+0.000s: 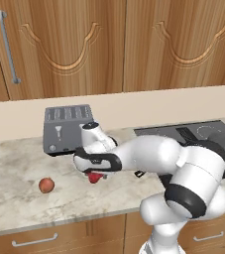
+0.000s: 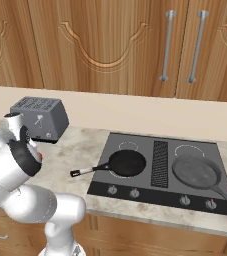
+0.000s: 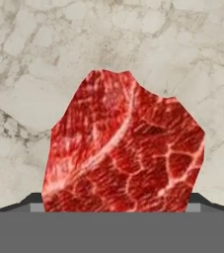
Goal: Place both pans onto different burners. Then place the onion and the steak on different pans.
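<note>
Nearest, below the worktop edge: wooden drawer fronts (image 1: 44, 237) with pale bar handles.

Worktop (image 1: 15, 163): pale marble, grey-veined, running left to right. The onion (image 1: 46, 185) sits alone on it, left of the arm, near the front edge. The claw (image 1: 95, 174) is low over the marble, right of the onion, pointing down at the steak (image 3: 123, 148). In the hand view the red marbled meat lies flat on the stone directly under the claw, with the dark fingertips (image 3: 32, 201) showing at either side of it, spread wide and apart; whether they touch the meat cannot be told.

Behind the claw, toward the wall: a grey toaster (image 2: 40, 118) on the marble.

To the right: a dark flat cooktop (image 2: 135, 187) set into the worktop, knobs along its front. The black pan (image 2: 127, 163) rests on the front-left burner ring (image 2: 128, 146), its handle pointing left past the cooktop edge. The grey pan (image 2: 196, 172) rests on the right side, beyond the central vent grille (image 2: 159, 163).

Farthest: a cream backsplash (image 2: 135, 112), then carved wooden cabinet doors (image 2: 105, 45) with vertical bar handles.
</note>
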